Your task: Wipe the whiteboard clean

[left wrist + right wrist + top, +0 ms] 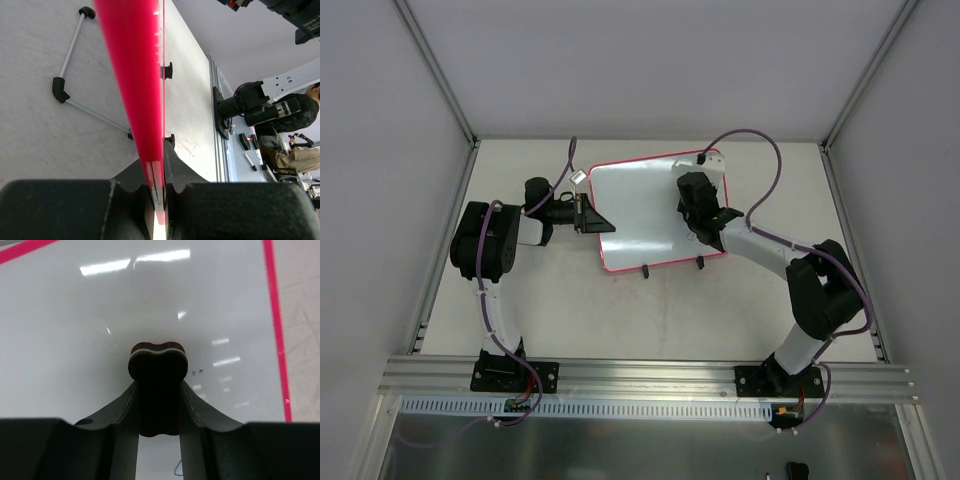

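Note:
The whiteboard (640, 215), glossy white with a pink-red frame and two black feet on its near edge, lies at the table's middle back. My left gripper (588, 217) is shut on its left edge; the left wrist view shows the red frame (135, 85) pinched between the jaws. My right gripper (700, 205) is over the board's right part, shut on the bone-shaped eraser (158, 385), which is held against the white surface (75, 340). Small blue marks (197, 372) show just right of the eraser, and a blue stroke (179, 469) shows near the fingers.
A metal rod stand with black joints (62, 90) lies on the table beyond the board in the left wrist view. Enclosure walls surround the table (740, 310). An aluminium rail (650, 375) runs along the near edge.

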